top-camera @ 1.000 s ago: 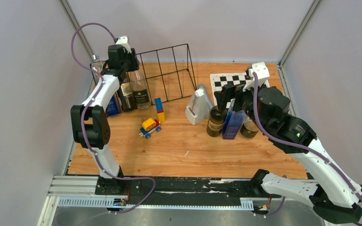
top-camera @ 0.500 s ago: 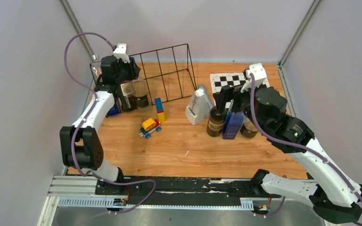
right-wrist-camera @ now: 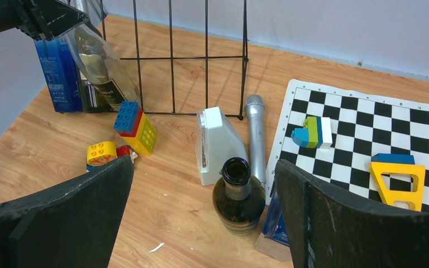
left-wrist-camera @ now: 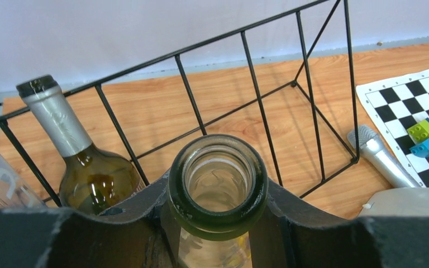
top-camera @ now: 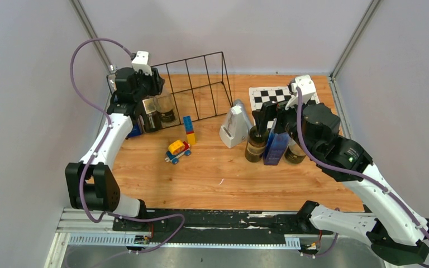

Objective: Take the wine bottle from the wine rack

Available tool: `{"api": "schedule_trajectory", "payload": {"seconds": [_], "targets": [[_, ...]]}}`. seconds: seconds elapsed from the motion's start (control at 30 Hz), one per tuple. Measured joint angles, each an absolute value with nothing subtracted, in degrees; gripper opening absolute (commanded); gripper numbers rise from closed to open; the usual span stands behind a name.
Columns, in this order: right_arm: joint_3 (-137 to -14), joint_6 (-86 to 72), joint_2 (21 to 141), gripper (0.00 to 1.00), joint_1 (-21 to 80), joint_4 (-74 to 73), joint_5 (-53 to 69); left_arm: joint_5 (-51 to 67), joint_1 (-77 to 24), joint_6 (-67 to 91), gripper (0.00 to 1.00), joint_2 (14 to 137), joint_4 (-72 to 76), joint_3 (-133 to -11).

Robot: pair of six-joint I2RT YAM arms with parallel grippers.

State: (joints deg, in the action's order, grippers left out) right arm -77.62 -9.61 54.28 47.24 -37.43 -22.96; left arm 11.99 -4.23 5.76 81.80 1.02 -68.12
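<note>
A clear glass wine bottle [left-wrist-camera: 218, 187] with an open mouth is clamped at the neck by my left gripper [left-wrist-camera: 218, 223], which is shut on it. From above, this wine bottle [top-camera: 165, 109] leans at the left front end of the black wire wine rack [top-camera: 201, 84]. I cannot tell whether its base touches the rack. The rack's wires [left-wrist-camera: 260, 111] rise just behind the bottle mouth. A second bottle [left-wrist-camera: 61, 120] with a silver foil neck stands to the left. My right gripper [top-camera: 271, 117] hangs open, far from the rack, over a dark brown bottle [right-wrist-camera: 237, 195].
A blue box [top-camera: 134, 129] and a dark bottle [top-camera: 151, 120] stand by the rack's left end. A brick tower [top-camera: 189, 130], a toy car [top-camera: 177, 149], a white device [top-camera: 233, 127], a microphone [right-wrist-camera: 255, 139], a blue carton [top-camera: 276, 146] and the chessboard mat [top-camera: 273, 96] lie to the right.
My left arm has drawn back and to the left, its elbow dropping lower. The gripped clear bottle has tipped from upright to a lean. The right arm has not moved.
</note>
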Motion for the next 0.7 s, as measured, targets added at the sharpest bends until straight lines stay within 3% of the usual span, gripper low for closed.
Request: {"api": "schedule_trajectory", "payload": {"seconds": [0.7], "targets": [[-77.6,-10.1,54.3,0.99,47.2,-37.4,-23.4,14.5,-10.2,1.9,0.00,79.0,-9.2,-81.7]]}}
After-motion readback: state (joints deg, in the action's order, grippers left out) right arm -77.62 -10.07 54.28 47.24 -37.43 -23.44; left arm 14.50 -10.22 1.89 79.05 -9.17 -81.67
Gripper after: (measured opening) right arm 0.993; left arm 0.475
